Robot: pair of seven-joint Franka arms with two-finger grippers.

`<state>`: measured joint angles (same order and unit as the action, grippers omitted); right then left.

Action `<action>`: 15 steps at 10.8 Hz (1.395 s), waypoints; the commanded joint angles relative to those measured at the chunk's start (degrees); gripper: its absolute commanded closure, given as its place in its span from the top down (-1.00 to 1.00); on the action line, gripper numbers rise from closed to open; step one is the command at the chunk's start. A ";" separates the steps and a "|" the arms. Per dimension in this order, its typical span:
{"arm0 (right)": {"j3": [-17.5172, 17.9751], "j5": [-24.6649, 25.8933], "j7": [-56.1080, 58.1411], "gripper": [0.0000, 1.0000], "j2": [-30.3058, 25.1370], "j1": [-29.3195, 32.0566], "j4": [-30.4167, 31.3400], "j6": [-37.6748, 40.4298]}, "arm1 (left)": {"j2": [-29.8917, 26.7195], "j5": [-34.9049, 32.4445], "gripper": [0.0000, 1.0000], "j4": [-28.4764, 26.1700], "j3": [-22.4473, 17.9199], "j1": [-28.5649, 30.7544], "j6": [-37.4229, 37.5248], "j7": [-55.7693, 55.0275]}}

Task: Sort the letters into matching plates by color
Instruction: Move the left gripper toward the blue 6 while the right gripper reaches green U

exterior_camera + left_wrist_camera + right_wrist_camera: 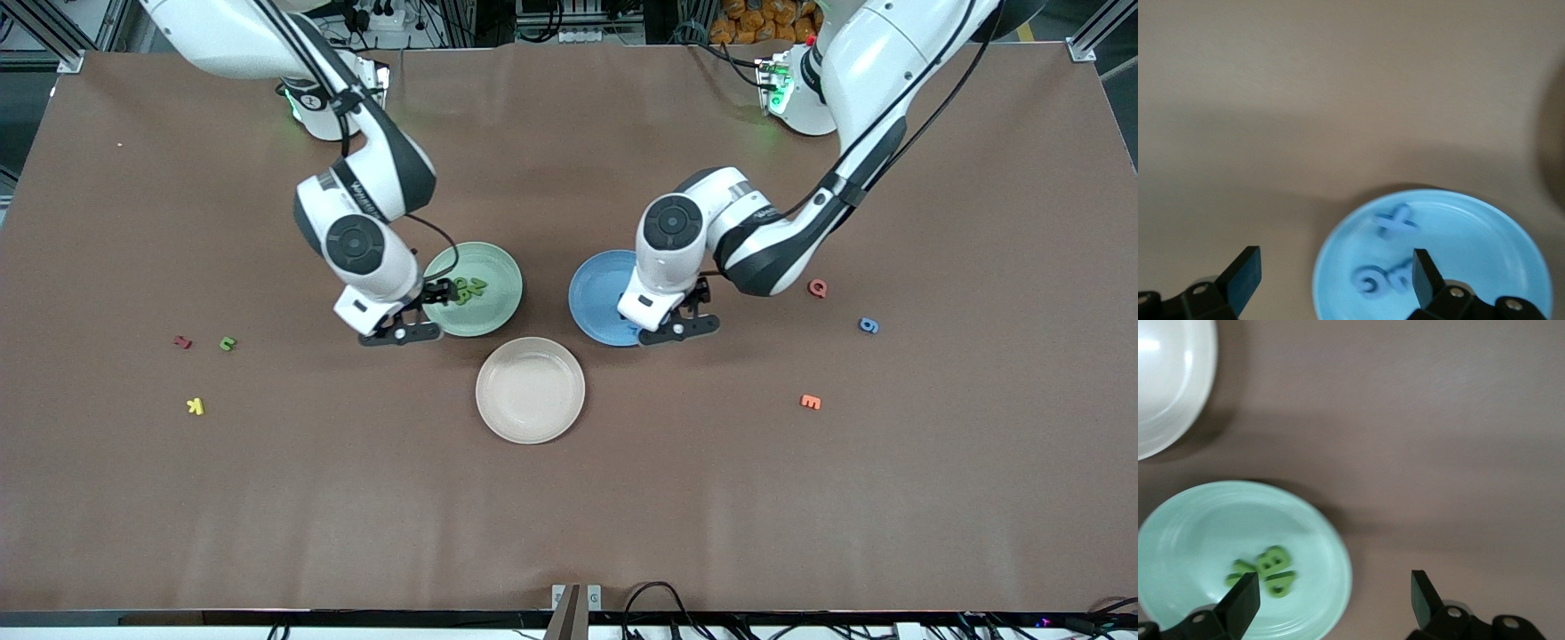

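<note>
Left gripper [677,331]: fingers spread apart, holding nothing; it hangs over the rim of the blue plate [594,298] on the side toward the left arm's end of the table.
Right gripper [402,333]: fingers spread apart, empty; it hangs over the edge of the green plate [493,307] toward the right arm's end of the table.
Green plate contents: a cluster of green letters [468,290] lies inside; the right wrist view shows them overlapping [1268,571].
Blue plate contents: the left wrist view shows blue letters [1393,223] resting in the dish; the exact count cannot be read.
Letters still out: one green letter [228,343] toward the right arm's end of the table; one blue letter [869,325] toward the left arm's end.
Not for sorting: the red letter [182,341], yellow letter [196,406], orange letter [810,402], a second red letter [817,288] and the cream plate [531,389], which sits nearer the front edge than the other two plates.
Handling: the letters look like light, soft foam, lying flat. They will likely compress under the fingers and may cling on release. Pinching across a thin stroke from above seems best.
Table [569,498]: brown matte cover, faintly creased, offering fair friction.
Room: cables and aluminium framing run along the table edges.
</note>
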<state>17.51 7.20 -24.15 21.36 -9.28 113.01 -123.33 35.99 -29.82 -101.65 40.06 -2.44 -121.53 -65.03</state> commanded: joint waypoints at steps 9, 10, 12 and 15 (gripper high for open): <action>-0.02 6.25 43.80 1.00 -5.00 23.14 3.26 -2.78 | -2.95 0.38 1.00 -0.56 0.02 8.23 3.23 11.77; -0.02 6.25 46.97 1.00 -5.97 24.82 4.84 -4.45 | -3.12 0.73 1.00 -0.65 0.20 8.94 3.32 12.29; 0.07 6.25 53.30 1.00 -7.90 29.21 10.36 -11.54 | -3.21 0.99 1.00 -0.57 0.46 9.91 3.32 13.52; 0.16 6.25 60.35 1.00 -8.52 32.65 14.43 -16.86 | -2.86 1.26 1.00 -0.39 -0.24 8.51 3.32 13.79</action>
<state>16.58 12.94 32.26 15.85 20.91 123.04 -137.62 34.43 -29.82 -101.31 40.28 6.91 -118.97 -52.55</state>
